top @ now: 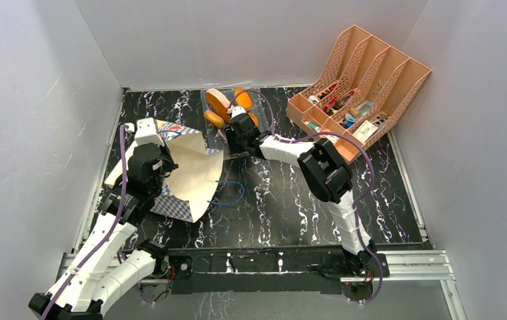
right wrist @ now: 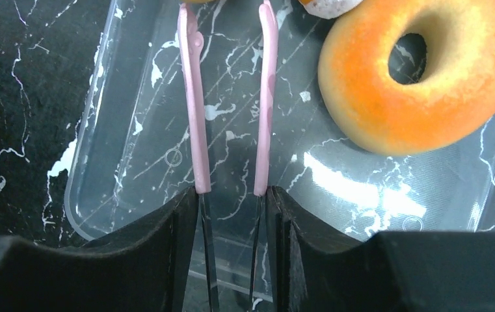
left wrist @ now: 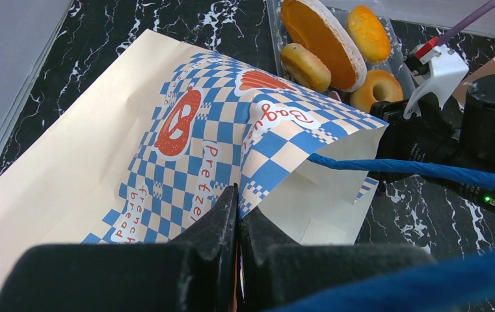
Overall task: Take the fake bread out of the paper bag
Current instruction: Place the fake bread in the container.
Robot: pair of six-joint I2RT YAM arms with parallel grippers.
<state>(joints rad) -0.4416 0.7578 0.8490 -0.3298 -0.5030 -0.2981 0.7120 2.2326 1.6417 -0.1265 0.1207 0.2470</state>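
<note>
The paper bag point(top: 194, 175) lies on its side on the left of the table, mouth open toward the right; its checkered band shows in the left wrist view point(left wrist: 192, 136). My left gripper point(left wrist: 238, 195) is shut on the bag's rim, and it also shows in the top view point(top: 162, 165). The fake bread lies in a clear tray point(right wrist: 134, 130): an oval loaf point(left wrist: 322, 39), a bun point(left wrist: 368, 32) and ring donuts point(left wrist: 378, 88). My right gripper point(right wrist: 231, 195) holds pink-tipped tongs point(right wrist: 196, 97), whose tips stand apart and empty over the tray beside a ring donut point(right wrist: 420, 71).
A pink lattice file organizer point(top: 360, 87) with small items stands at the back right. The bag's blue cord handle point(top: 227, 193) trails onto the table in front of the bag's mouth. Grey walls close in the left, back and right sides.
</note>
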